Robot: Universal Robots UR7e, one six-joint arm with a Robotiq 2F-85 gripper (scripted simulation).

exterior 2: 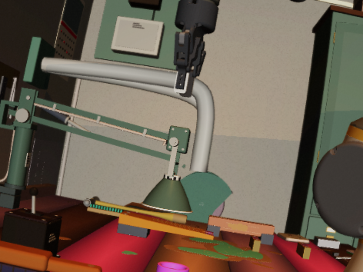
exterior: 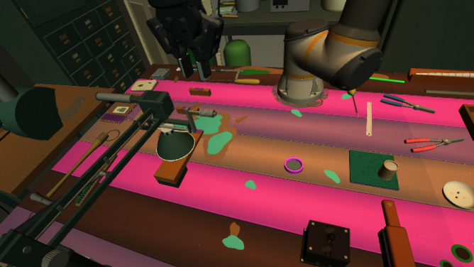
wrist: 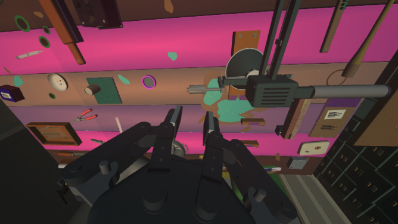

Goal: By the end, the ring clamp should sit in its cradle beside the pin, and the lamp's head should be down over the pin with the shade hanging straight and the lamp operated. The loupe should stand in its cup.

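Note:
The lamp's green shade (exterior: 175,143) hangs down over the orange board (exterior: 176,159), at the end of the lamp's long arm with its boxy head (exterior: 156,103). Part of the lamp's head, a grey cylinder on a bracket, sits just behind the shade. The loupe (exterior: 388,169), a short tan cylinder, stands on a green mat (exterior: 372,169) to the right, apart from the magenta-rimmed cup (exterior: 293,165). My gripper (exterior: 194,72) hangs high above the bench's back left, partly open and holding nothing.
The lamp's arm (exterior: 88,167) crosses the left of the bench at an angle. The robot's base (exterior: 301,88) stands at the back centre. Pliers (exterior: 408,103), a ruler (exterior: 369,119), a black box (exterior: 325,243) and a wooden handle (exterior: 397,230) lie to the right and front.

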